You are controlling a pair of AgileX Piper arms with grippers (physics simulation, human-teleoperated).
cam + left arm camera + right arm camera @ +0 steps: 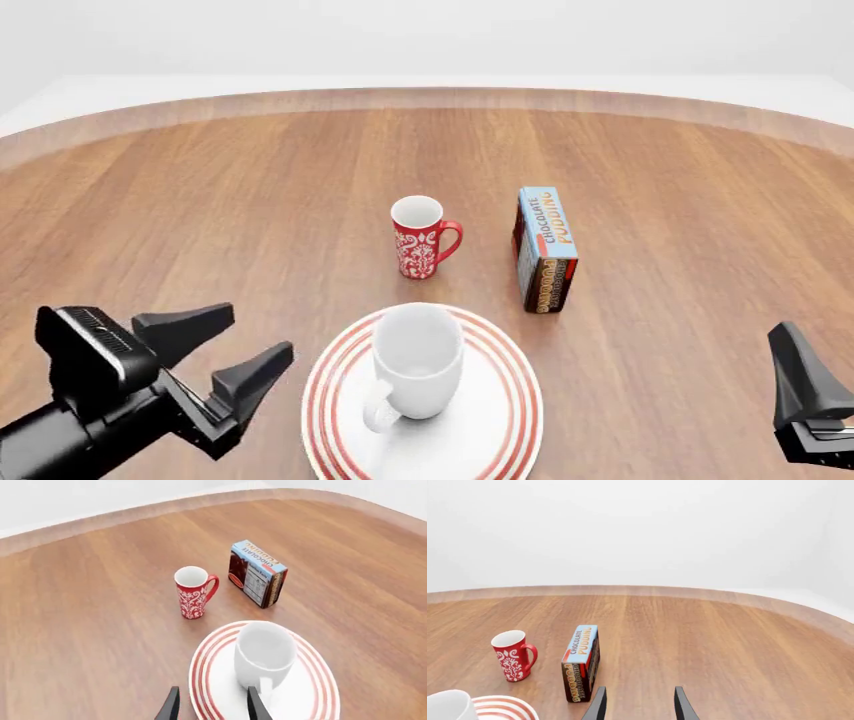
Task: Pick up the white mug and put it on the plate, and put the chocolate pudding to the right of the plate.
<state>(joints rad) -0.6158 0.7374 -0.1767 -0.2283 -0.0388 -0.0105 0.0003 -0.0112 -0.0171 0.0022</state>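
On plate (pixel 507 420): white mug (pixel 418 362) | right of open left fingers (pixel 254 380)

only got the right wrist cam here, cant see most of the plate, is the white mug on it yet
Observer: Yes, the white mug stands upright on the plate.
Operator: did the left gripper let go of it
Observer: Yes, the left gripper is open, off the plate's left side, apart from the mug.
Operator: where does the pudding sit relative to the plate
Observer: The chocolate pudding stands on edge beyond the plate's far right rim, beside the red mug.
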